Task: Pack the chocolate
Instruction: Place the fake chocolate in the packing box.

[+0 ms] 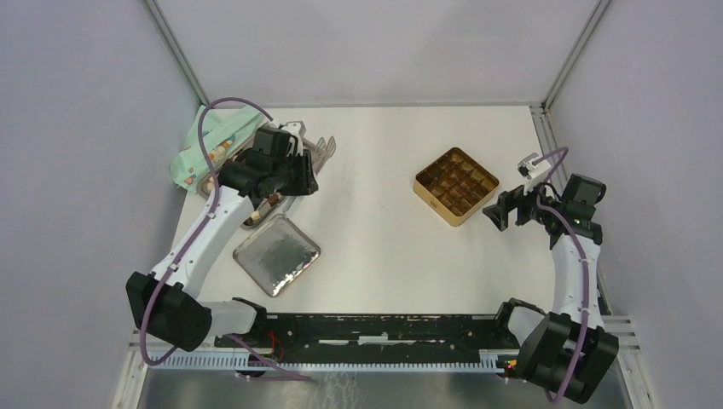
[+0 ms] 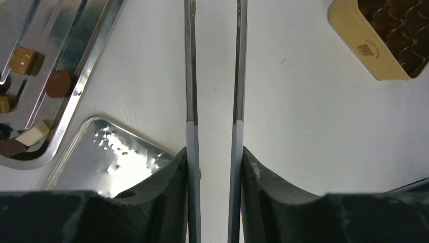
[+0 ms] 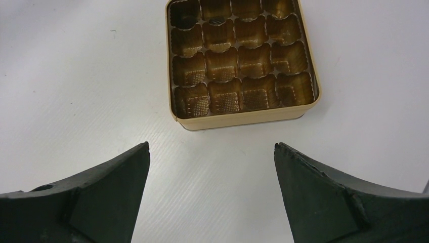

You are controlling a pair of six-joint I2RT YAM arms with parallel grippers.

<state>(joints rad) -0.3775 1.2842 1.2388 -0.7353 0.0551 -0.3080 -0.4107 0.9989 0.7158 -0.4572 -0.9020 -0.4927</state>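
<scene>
Small chocolate pieces lie in a shiny metal tray at the left: a light brown one, a round brown one, a cream one and a dark one. My left gripper hovers beside that tray, shut on metal tongs, whose two blades stand apart with nothing between them. The gold square tin sits at the right, its cells looking empty. My right gripper hangs open just short of the tin.
A second flat shiny tray lies in front of the chocolate tray. A mint-green bag rests at the far left by the wall. Walls close in the table on three sides.
</scene>
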